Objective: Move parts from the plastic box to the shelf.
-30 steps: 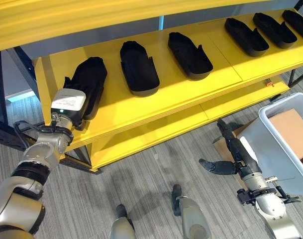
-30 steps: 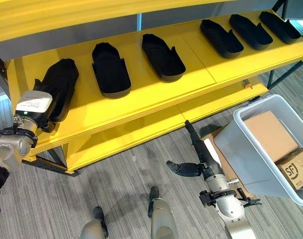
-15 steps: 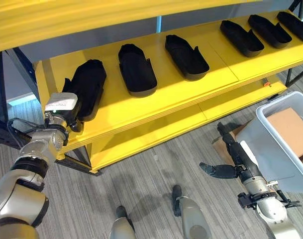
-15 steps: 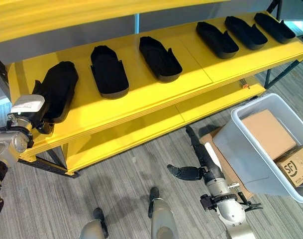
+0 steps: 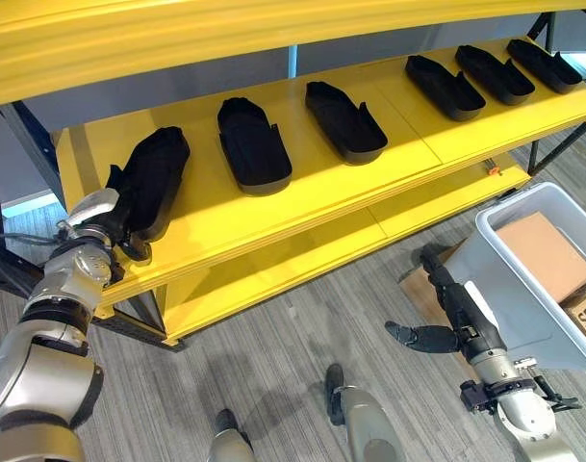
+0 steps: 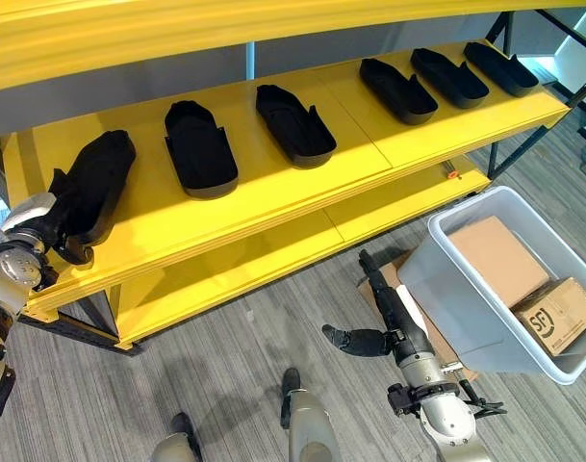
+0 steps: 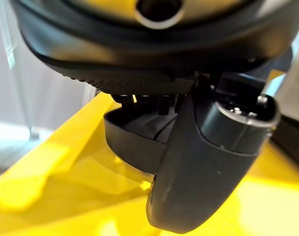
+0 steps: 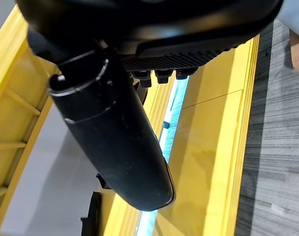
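Note:
A yellow shelf (image 5: 317, 197) carries several black moulded parts in a row. The leftmost black part (image 5: 158, 173) lies near the shelf's left end. My left hand (image 5: 119, 219) rests at that part's near end by the shelf's front edge, fingers straight and thumb (image 7: 203, 172) out; the part (image 7: 134, 140) lies on the shelf just past the fingers. The grey plastic box (image 5: 514, 294) stands tilted on the floor at the lower right. My right hand (image 5: 456, 306) hangs open over the floor just left of the box, holding nothing.
Two cardboard boxes (image 5: 547, 255) lie inside the plastic box. A lower yellow shelf board (image 5: 302, 260) juts out under the main one. Dark steel shelf legs (image 5: 28, 144) stand at the far left. Grey plank floor (image 5: 273, 366) lies in front.
The camera has shifted. My left hand has turned and shifted a little at the leftmost part's near end. The right hand stays beside the box.

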